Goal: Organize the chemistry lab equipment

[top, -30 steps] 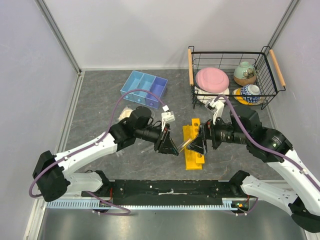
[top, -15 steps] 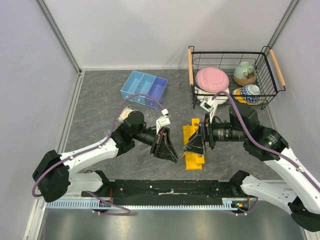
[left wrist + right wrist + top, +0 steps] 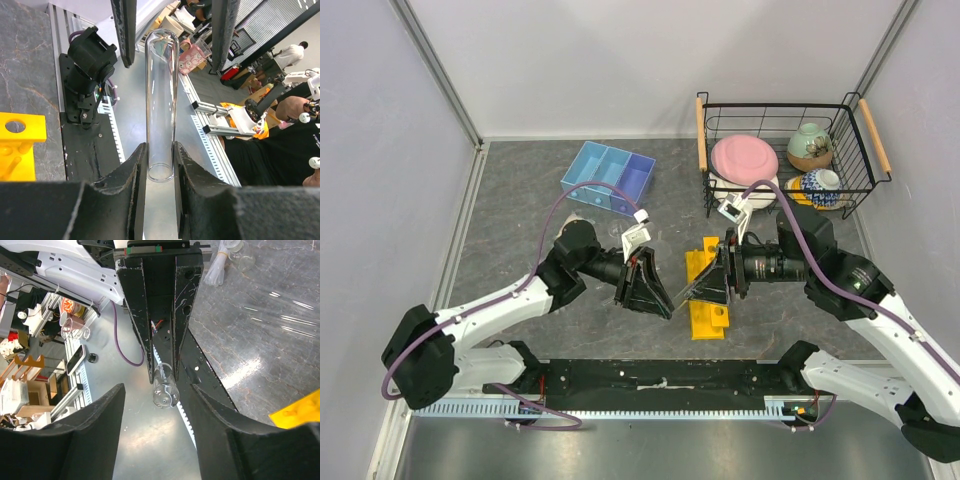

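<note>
While face to face, left hand tight on test tube, right hand apart

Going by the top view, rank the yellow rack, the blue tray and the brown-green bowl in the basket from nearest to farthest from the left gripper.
Measured from the left gripper, which is shut on a test tube:
1. The yellow rack, just to its right.
2. The blue tray, toward the back, slightly left.
3. The bowl, at the back right, inside the wire basket.
</note>
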`<action>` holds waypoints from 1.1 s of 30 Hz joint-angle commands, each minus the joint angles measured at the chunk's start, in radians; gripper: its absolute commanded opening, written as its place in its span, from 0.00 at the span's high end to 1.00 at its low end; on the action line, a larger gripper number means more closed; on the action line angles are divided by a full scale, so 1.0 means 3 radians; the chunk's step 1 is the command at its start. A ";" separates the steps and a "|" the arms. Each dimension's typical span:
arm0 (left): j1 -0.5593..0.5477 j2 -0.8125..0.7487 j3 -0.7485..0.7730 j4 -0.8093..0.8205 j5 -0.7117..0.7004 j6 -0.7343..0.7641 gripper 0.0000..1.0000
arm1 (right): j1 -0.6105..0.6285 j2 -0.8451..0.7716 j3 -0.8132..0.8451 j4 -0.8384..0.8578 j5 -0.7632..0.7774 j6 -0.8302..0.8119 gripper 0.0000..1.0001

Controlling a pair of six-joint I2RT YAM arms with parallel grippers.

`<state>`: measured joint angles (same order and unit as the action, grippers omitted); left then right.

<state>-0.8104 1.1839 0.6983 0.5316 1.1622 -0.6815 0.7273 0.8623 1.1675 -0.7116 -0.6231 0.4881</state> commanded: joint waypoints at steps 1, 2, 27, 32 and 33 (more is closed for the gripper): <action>0.0022 0.0057 -0.0006 0.0314 0.0120 -0.0198 0.98 | 0.0004 0.0015 -0.0031 0.0127 -0.0060 0.0040 0.42; 0.0032 0.0078 -0.0006 0.0324 0.0120 -0.0198 0.98 | -0.0006 0.0015 -0.0036 0.0138 -0.0060 0.0040 0.45; 0.0048 0.0103 0.0101 -0.0150 -0.0059 -0.0060 0.33 | -0.0001 0.0101 -0.0026 0.0112 0.0134 0.0020 0.86; 0.0048 0.0124 0.0606 -0.1618 -0.0477 0.0435 0.02 | -0.0001 0.0204 0.0106 -0.0102 0.0343 -0.0138 0.86; 0.0048 0.0129 0.0739 -0.1968 -0.0656 0.0568 0.00 | -0.0001 0.0229 0.0142 -0.0153 0.0475 -0.0169 0.86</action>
<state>-0.7998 1.2308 0.7628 0.3305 1.1118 -0.6628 0.7265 0.9062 1.1526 -0.7197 -0.5728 0.4847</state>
